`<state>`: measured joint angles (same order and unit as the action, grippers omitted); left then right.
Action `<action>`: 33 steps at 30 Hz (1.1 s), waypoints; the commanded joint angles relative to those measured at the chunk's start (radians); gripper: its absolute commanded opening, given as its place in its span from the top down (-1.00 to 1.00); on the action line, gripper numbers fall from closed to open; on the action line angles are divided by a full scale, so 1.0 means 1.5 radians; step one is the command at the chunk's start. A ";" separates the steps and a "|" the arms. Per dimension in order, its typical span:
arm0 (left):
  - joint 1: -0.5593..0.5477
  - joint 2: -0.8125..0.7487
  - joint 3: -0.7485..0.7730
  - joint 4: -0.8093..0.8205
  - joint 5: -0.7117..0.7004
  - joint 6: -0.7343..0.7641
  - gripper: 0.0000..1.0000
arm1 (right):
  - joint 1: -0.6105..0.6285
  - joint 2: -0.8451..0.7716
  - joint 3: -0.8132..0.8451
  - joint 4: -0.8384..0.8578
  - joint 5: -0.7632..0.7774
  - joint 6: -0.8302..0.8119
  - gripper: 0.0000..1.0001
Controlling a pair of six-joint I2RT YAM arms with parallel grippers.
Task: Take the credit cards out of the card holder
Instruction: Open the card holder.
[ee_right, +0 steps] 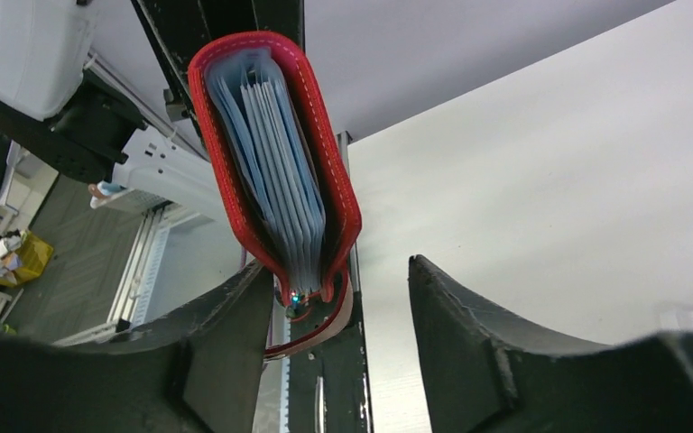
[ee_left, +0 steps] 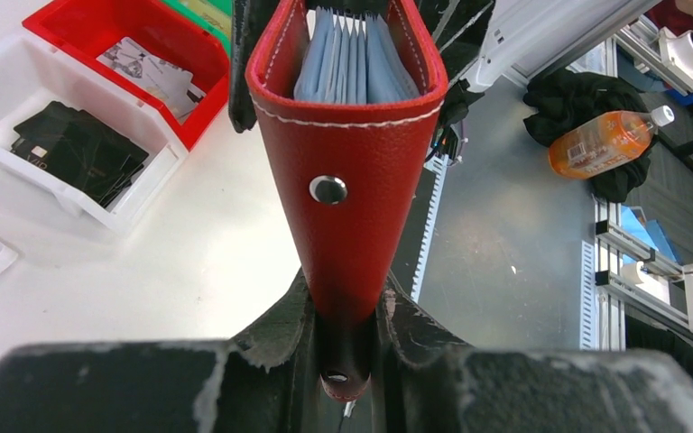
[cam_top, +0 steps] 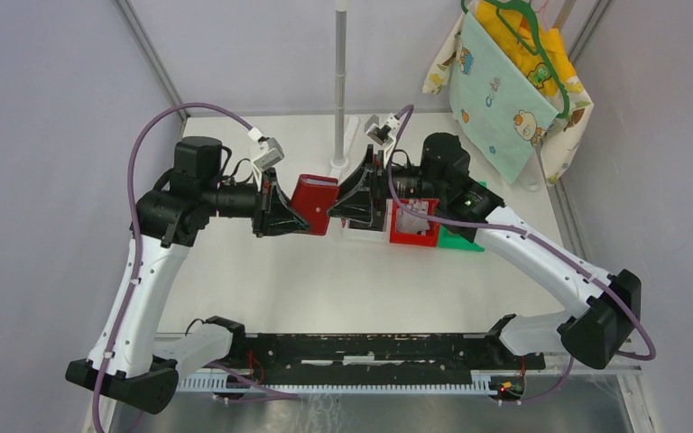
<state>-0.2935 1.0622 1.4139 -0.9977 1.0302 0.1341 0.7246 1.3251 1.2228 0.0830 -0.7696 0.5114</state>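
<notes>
The left gripper [ee_left: 347, 317] is clamping the narrow end of the red card holder [ee_left: 347, 203], holding it up off the white table [cam_top: 325, 289] — grey-blue plastic sleeves [ee_left: 352, 63] are sitting fanned inside its open mouth. The right gripper [ee_right: 338, 290] is facing that mouth, its fingers standing apart — one close beside the holder's edge.

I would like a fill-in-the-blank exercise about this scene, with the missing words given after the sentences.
The left gripper is shut on the ___ card holder. The right gripper has its jaws ___. In the left wrist view, the black items lie in the ___ bin.
Missing words: red; open; white.
</notes>
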 commanded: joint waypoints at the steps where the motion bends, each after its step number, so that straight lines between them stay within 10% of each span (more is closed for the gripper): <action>1: 0.000 -0.013 0.037 0.000 0.047 0.046 0.96 | 0.000 -0.023 0.021 -0.017 -0.035 -0.051 -0.17; 15: 0.001 -0.003 0.040 -0.021 0.094 0.075 0.97 | 0.001 -0.044 0.000 -0.004 -0.062 -0.056 0.30; 21: 0.000 0.004 0.049 -0.037 0.129 0.086 0.96 | 0.015 -0.025 0.002 0.033 -0.065 -0.027 0.25; 26: 0.000 0.005 0.045 -0.038 0.137 0.089 0.96 | 0.052 -0.012 0.020 0.056 -0.064 -0.017 -0.17; 30: 0.000 0.005 0.046 -0.039 0.135 0.092 0.95 | 0.068 -0.012 0.016 0.077 -0.064 -0.005 0.25; 33: 0.001 0.008 0.044 -0.039 0.122 0.097 0.34 | 0.068 -0.025 -0.005 0.122 -0.065 0.030 0.57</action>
<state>-0.2939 1.0706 1.4471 -1.0832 1.2102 0.2276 0.8143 1.3167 1.2201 0.1192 -0.8394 0.4942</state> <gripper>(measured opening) 0.235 0.289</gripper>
